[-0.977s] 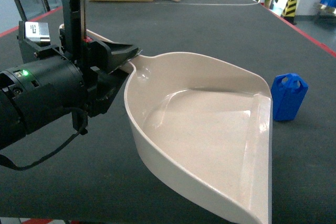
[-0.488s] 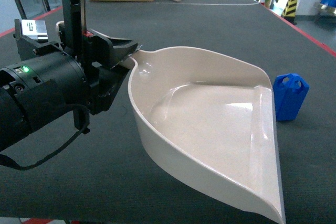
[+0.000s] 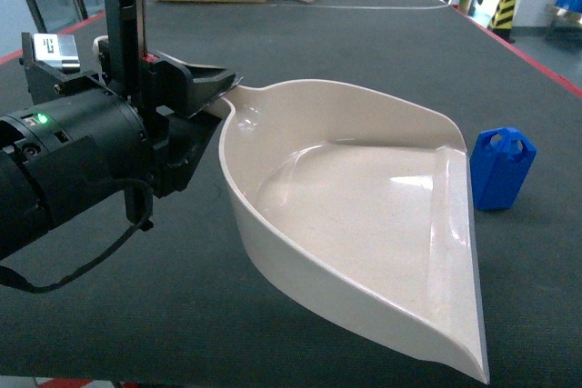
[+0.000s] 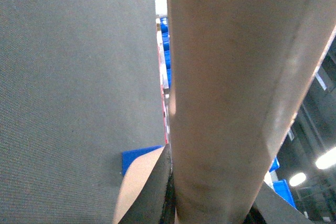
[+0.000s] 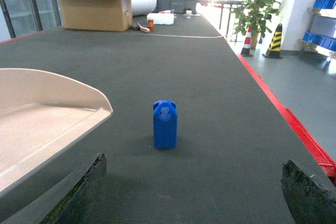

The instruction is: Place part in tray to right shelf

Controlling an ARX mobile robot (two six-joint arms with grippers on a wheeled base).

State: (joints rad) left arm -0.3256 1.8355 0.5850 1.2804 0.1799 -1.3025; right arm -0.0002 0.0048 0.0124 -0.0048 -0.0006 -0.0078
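Upright, the blue part [image 3: 501, 168] is standing on the dark mat [image 3: 364, 43] just beside the tray's [image 3: 364, 215] front lip, apart from it. Beyond the tray, the left gripper [image 3: 211, 95] is clamping its handle. Facing the part, the right gripper [image 5: 191, 182] is spreading its fingers [image 5: 81, 192] wide.

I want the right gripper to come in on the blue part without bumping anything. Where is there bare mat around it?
Bare mat lies in front of, behind and right of the part, out to the red table edge. The tight side is its left, where the tray lip sits close. The right gripper is open, facing it.
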